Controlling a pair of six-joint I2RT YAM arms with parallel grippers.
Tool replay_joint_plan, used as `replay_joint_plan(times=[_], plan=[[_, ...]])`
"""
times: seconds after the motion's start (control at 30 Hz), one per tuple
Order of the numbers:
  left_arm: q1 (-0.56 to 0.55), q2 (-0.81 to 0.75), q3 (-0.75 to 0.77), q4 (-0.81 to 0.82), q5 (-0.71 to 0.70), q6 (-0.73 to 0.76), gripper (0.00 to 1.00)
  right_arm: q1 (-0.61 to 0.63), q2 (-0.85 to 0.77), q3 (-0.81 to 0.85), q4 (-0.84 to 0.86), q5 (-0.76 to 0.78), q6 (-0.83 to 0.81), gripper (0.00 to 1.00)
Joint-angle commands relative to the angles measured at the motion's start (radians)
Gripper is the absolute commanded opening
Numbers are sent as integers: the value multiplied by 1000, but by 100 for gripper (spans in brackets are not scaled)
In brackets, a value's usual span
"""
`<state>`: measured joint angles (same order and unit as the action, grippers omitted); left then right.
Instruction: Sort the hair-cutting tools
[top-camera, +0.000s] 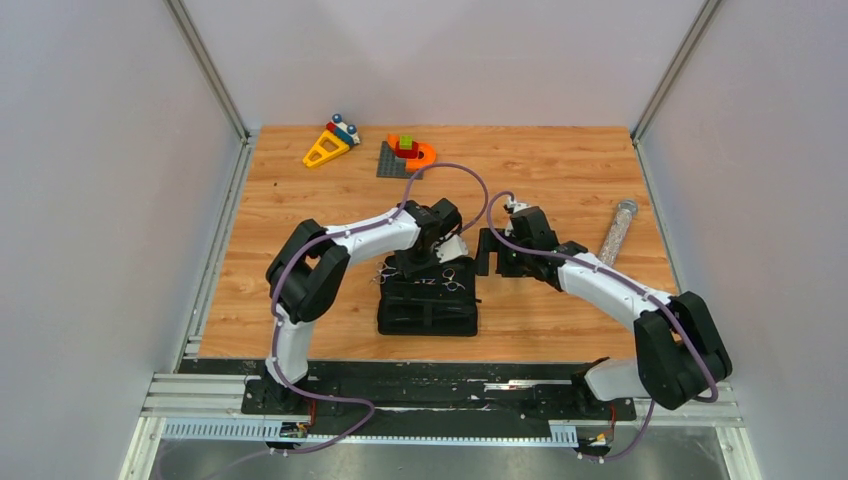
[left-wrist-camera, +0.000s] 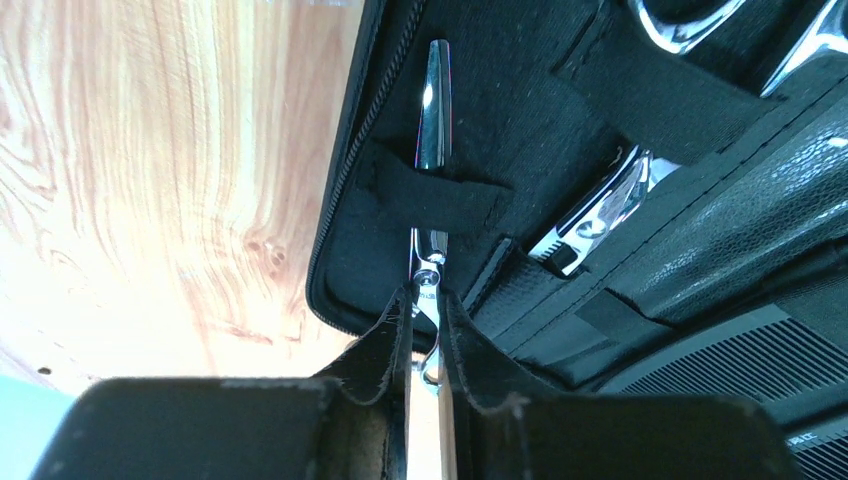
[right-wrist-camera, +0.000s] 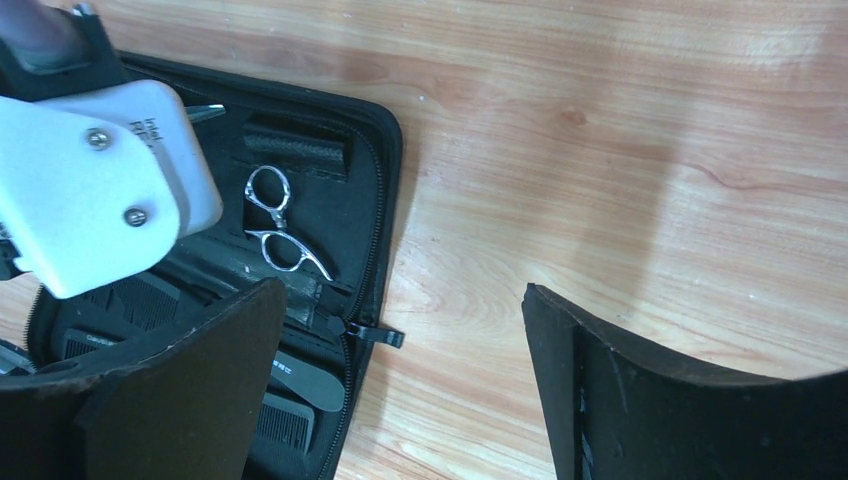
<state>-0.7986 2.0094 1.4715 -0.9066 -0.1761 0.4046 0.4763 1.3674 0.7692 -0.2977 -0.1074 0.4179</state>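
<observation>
Soft, even light is filling the overhead view, with only faint shadows lying on the wooden table. In the left wrist view, glare is bleaching the wood at upper left, the scissors are glinting, and the left gripper is showing out of focus along the bottom. In the right wrist view, a broad soft shadow is crossing the wood right of centre, and the white casing at upper left is looking very bright

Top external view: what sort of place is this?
Probably a lab robot test cell, not a salon: plain grey panel walls, a wood-grain tabletop, and white-and-black left arm and right arm bolted to a black base rail.
</observation>
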Motion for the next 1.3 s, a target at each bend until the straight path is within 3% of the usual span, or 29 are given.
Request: replay_joint_plan(times=[0.0, 0.17, 0.27, 0.33, 0.47, 0.6, 0.8, 1.0, 1.27], plan=[[-25, -3, 45, 26, -5, 30, 20, -12, 3, -21, 59, 15, 8, 91], [-27, -63, 24, 60, -19, -21, 41, -28, -7, -39, 75, 22, 21, 91], [-27, -125, -36, 112, -43, -57, 74, -33, -3, -36, 77, 15, 26, 91], [-25, -184, -89, 152, -74, -103, 82, -34, 3, -31, 77, 9, 33, 91], [18, -334, -198, 224, -60, -263, 85, -34, 14, -17, 75, 0, 56, 90], [103, -500, -293, 265, -19, -516, 84, -35, 38, 6, 69, -3, 89, 86], [240, -607, -433, 299, 71, -860, 81, -36, 111, 67, 64, -46, 114, 70], [307, -597, -486, 327, 118, -996, 81, -34, 196, 122, 50, -87, 151, 51], [310, -549, -475, 336, 120, -1041, 84, -13, 295, 149, 56, -116, 176, 46]])
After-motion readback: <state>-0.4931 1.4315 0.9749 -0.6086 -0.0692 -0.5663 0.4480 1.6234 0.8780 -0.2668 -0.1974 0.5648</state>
